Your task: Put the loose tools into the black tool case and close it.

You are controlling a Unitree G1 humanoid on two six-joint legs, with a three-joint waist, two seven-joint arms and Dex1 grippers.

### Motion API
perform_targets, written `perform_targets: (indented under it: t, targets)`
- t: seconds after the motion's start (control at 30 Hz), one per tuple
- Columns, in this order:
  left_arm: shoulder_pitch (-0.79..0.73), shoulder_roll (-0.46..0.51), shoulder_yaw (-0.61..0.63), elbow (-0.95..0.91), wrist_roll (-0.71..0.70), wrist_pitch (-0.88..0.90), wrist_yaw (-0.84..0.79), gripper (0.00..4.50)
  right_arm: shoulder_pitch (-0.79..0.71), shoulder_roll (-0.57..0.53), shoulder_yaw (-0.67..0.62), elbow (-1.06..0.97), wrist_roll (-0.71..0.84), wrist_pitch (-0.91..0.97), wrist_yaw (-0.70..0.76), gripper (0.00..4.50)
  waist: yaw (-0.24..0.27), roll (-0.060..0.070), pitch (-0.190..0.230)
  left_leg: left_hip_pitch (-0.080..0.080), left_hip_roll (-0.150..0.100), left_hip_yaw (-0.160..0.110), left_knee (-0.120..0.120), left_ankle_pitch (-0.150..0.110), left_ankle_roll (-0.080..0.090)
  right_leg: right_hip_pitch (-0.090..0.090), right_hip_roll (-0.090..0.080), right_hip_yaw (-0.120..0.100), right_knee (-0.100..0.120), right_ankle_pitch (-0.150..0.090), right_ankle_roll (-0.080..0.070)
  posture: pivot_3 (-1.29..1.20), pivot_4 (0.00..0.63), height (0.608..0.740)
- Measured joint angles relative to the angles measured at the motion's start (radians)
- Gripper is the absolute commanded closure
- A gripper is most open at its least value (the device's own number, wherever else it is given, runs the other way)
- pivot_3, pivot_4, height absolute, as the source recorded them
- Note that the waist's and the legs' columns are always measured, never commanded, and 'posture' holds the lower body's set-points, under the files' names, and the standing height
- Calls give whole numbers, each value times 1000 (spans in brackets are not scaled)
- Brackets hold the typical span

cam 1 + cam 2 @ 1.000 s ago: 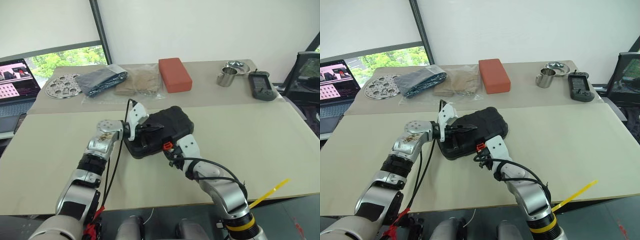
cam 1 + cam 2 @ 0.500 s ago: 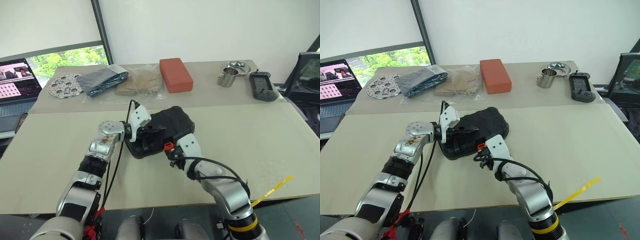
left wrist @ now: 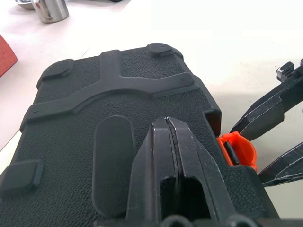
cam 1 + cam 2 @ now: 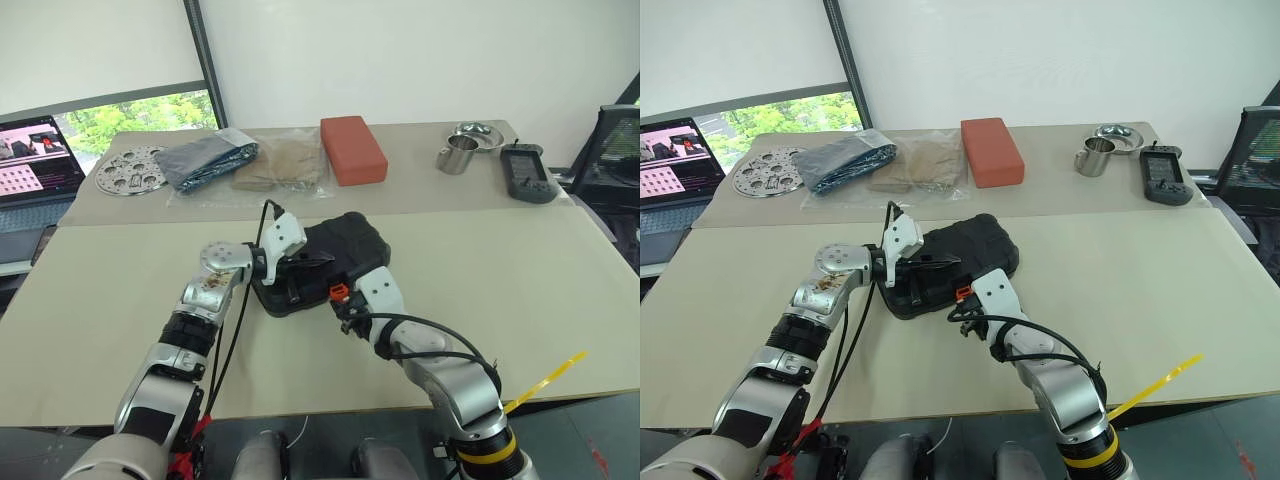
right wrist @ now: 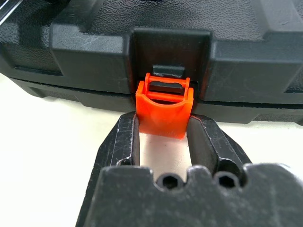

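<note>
Case: black tool case lies flat on the near worktop, lid down over the base, ribbed lid face up.
Latch: orange latch sits on the case's near edge, hinged in a recess of the lid; its free end hangs below the seam.
Left hand: left hand has both fingers pressed together with nothing between them; the closed tips rest on top of the lid, pointing across it from the robot's left.
Right hand: right hand stands at the near edge of the case, one finger on each side of the latch, closed on it; the fingertips reach up to the lower edge of the case.
Rear worktop: brick-red block, clear bags holding dark and tan material, perforated metal disc, steel cup, steel bowl and a dark handheld device, all well apart from the case.
Far left: laptop with its screen lit.
</note>
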State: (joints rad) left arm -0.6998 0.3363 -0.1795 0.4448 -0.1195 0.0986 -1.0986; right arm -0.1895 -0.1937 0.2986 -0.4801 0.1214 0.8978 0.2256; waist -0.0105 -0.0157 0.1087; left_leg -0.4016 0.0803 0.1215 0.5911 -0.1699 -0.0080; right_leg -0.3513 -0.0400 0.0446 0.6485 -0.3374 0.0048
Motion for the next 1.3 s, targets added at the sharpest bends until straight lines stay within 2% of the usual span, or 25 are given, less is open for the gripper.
perform_targets:
  t: [0.3,1.3]
  targets:
    - [13,1,-1,-21,0,2,-6,4500,0,-20,-17,16,18,-40,48,3330,-2,0,0,-1,0,-1,0,0,0,0,0,0,-1,0,0,0,150,740]
    - [30,-3,-16,-51,0,7,-19,4500,-2,-1,-31,90,-12,-215,54,3331,-4,0,0,-2,0,-2,0,0,0,-1,1,0,-1,0,0,0,150,740]
